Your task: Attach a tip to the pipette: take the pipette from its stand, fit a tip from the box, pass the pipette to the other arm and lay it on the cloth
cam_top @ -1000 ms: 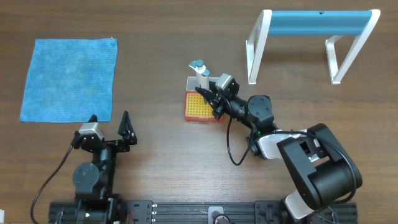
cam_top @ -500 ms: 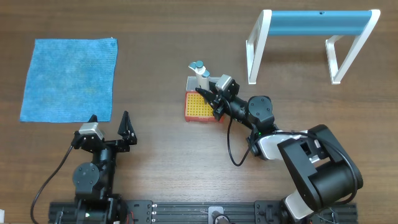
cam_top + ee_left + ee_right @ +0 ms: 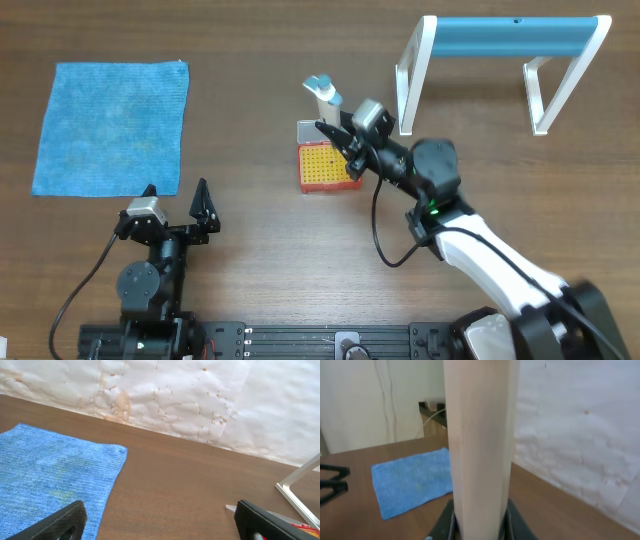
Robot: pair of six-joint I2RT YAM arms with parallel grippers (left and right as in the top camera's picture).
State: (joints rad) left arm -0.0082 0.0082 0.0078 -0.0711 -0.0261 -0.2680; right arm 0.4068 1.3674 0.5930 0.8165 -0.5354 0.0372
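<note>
Here, the right gripper (image 3: 342, 146) is squeezed tight on the pipette (image 3: 323, 92), a little above the middle of the top view. The pipette has a blue top and a white body, and it leans toward the upper left. In the right wrist view the white body runs straight up the middle of the frame. The dark fingers (image 3: 445, 521) press on it from both sides at the bottom edge. The low end of the pipette is hidden, so I cannot tell if a tip is on it.

The orange tip box (image 3: 322, 168) sits on the brown table (image 3: 300, 260), just below the pipette in the top view. I cannot tell if the two touch.

The blue cloth (image 3: 110, 128) lies flat in the upper left of the top view, well apart from the pipette.

The left gripper (image 3: 175, 190) is in the lower left, just below the cloth. Its two fingers are spread wide and hold nothing.

The white stand (image 3: 505, 38) with its blue bar is in the upper right.
</note>
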